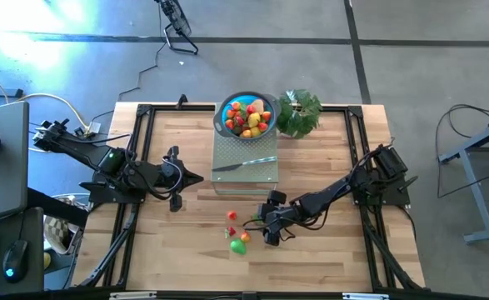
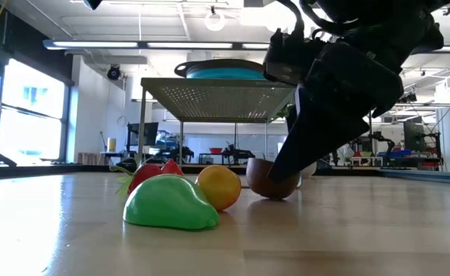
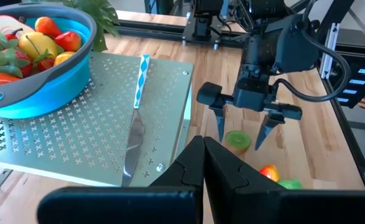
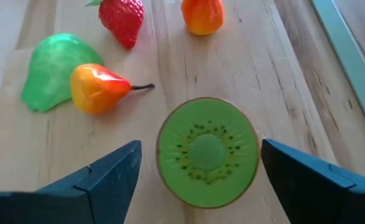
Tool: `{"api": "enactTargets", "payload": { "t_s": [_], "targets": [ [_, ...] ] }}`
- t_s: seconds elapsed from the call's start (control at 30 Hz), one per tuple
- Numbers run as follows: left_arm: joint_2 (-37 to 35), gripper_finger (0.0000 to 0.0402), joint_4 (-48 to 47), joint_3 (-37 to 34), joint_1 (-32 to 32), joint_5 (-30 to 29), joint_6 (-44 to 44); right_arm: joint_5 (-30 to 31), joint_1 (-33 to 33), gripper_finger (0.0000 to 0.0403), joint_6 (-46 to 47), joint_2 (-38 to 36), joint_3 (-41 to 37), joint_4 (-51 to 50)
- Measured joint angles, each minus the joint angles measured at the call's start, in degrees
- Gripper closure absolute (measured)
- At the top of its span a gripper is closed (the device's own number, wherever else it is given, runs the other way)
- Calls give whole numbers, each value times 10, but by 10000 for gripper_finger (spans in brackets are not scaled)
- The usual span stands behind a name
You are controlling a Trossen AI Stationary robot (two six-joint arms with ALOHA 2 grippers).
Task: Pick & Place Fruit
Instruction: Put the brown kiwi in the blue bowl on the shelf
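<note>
A halved kiwi [image 4: 207, 151], green cut face up, rests on its brown round side [image 2: 273, 180] on the wooden table. My right gripper [image 4: 201, 180] is open and points down over it, one finger on either side, not touching; this also shows in the left wrist view [image 3: 241, 134]. Beside the kiwi lie a green fruit [image 4: 48, 71], an orange pear [image 4: 98, 88], a strawberry [image 4: 123, 18] and an orange fruit [image 4: 202, 15]. My left gripper [image 3: 204, 149] is shut and empty, near the metal stand's left side [image 1: 190, 177].
A blue bowl [image 1: 225, 127] holding several fruits stands on a perforated metal stand [image 1: 244, 171] at the table's far middle. A slim knife [image 1: 244, 164] lies on the stand. A leafy green plant [image 1: 299, 112] stands to the bowl's right. Black rails [image 1: 136, 150] frame the table.
</note>
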Motion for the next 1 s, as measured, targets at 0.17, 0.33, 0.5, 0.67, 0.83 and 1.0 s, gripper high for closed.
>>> {"api": "enactTargets", "payload": {
  "t_s": [0.17,0.33,0.5,0.67,0.83,1.0],
  "targets": [
    [0,402,0,0,0,0,0,1,0,100,1,0,0,1],
    [0,402,0,0,0,0,0,1,0,130,4,0,0,1],
    [0,402,0,0,0,0,0,1,0,163,4,0,0,2],
    [0,402,0,0,0,0,0,1,0,181,4,0,0,2],
    [0,402,0,0,0,0,0,1,0,180,5,0,0,4],
    [0,402,0,0,0,0,0,-16,0,182,6,0,0,15]
  ]
}}
